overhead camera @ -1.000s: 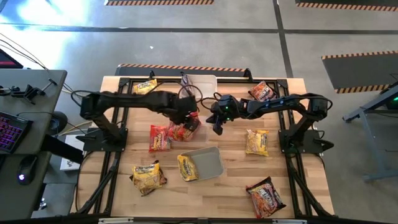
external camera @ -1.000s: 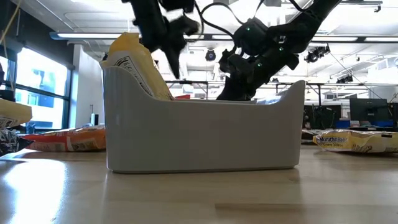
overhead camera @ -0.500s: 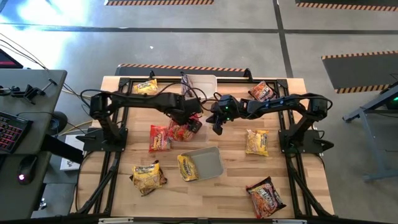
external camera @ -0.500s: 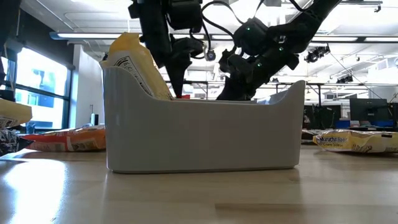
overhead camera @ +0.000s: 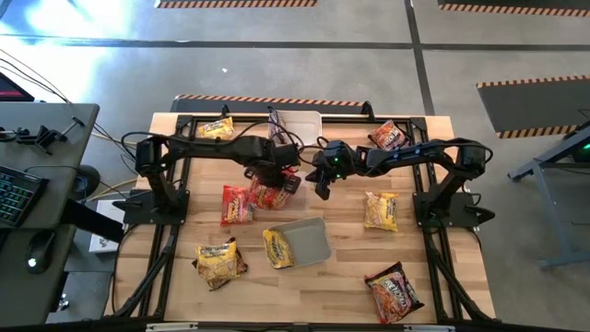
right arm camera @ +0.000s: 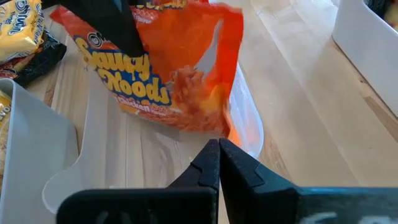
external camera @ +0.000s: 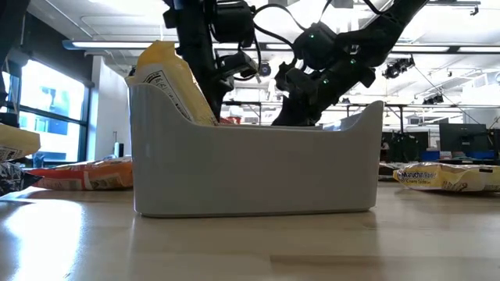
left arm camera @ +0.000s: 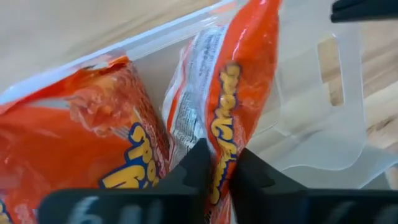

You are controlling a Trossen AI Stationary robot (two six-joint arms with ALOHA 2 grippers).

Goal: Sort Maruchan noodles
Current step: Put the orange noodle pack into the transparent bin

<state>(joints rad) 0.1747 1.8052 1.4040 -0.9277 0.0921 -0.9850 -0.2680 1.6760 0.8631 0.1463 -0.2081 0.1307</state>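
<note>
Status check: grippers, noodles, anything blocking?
Left gripper pinching the edge of an orange noodle packet in a clear tub. Right gripper shut, empty, close alongside. Nothing blocking.

Red packets: two sit side by side in a clear tub mid-table, one [left arm camera: 239, 93] pinched at its edge, the other [left arm camera: 81, 143] crumpled against it; another red [overhead camera: 236, 204] lies flat just beside the tub. Yellow packets: one [overhead camera: 215, 128] at the far left corner, one [overhead camera: 381, 210] flat on the right, one [overhead camera: 218, 262] near left, one [overhead camera: 277, 248] leaning on end in the grey bin. Dark red-brown packets: one [overhead camera: 388, 136] far right, one [overhead camera: 394, 291] near right corner
</note>
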